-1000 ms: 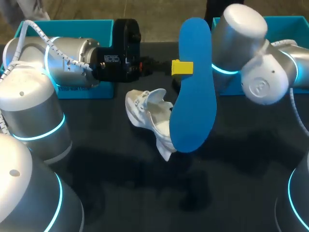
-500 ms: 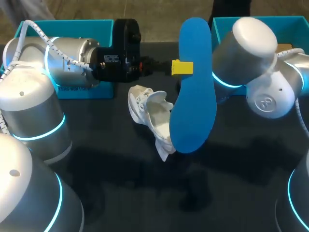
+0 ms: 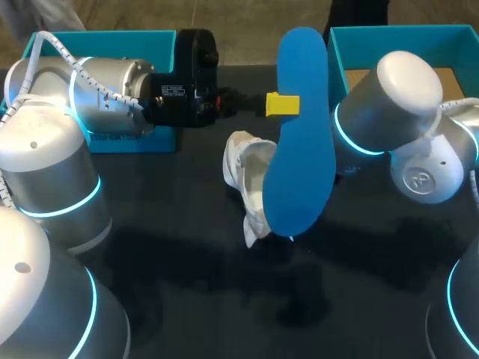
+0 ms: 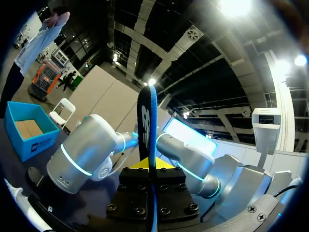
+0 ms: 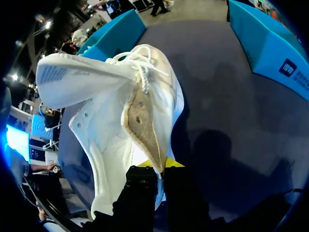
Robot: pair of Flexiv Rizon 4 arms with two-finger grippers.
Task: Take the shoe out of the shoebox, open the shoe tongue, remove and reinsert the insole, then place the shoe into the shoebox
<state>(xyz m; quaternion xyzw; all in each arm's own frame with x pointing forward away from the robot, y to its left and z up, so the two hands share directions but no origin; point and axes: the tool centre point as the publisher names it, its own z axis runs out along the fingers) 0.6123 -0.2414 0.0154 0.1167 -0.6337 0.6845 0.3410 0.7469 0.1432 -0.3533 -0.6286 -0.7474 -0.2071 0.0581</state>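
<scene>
Above the tabletop [image 3: 187,284], mid-field: blue insole [image 3: 301,164], upright, pinched edge-on in left jaws. Thin, light, probably floppy beyond the grip; best held near mid-length. Just beside, partly behind it: white sneaker [image 3: 241,168], outside the teal shoebox [image 3: 389,30], right jaws clenched on its lining edge. Soft upper, loose laces. Right jaws hidden from overhead; toe and exact grip point unclear.
</scene>
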